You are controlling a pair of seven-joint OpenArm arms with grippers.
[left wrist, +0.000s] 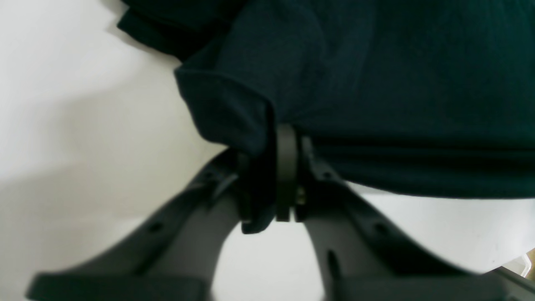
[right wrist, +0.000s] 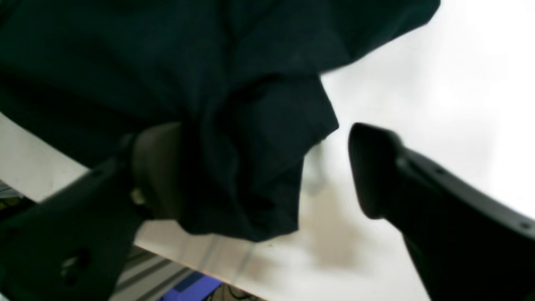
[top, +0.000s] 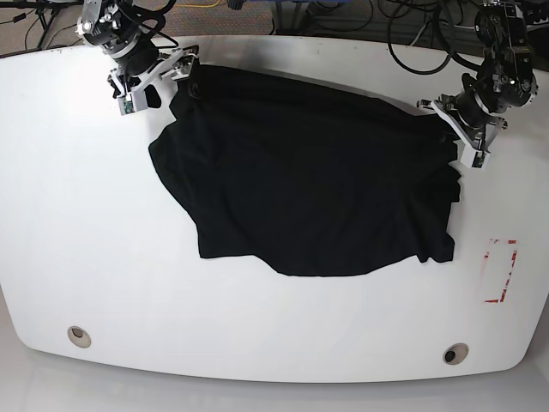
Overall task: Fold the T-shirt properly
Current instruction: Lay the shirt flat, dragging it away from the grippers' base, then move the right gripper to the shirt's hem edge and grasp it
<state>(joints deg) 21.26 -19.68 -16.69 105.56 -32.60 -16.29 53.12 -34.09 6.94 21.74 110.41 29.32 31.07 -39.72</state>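
Observation:
The black T-shirt [top: 309, 172] lies spread and rumpled over the middle of the white table [top: 77, 215]. My left gripper [left wrist: 267, 175] is at the shirt's right edge in the base view [top: 459, 137], shut on a fold of the T-shirt's hem [left wrist: 234, 113] pinched between its fingers. At the shirt's far left corner, my right gripper [right wrist: 259, 171] stands wide open [top: 163, 81]. A bunched corner of the T-shirt [right wrist: 250, 138] hangs between its jaws, resting against one finger [right wrist: 154, 167] and apart from the other finger [right wrist: 372, 167].
A red-outlined marking [top: 500, 272] sits on the table near its right edge. Two round holes [top: 79, 336] [top: 455, 353] lie near the front edge. Cables [top: 412, 26] run behind the table's back edge.

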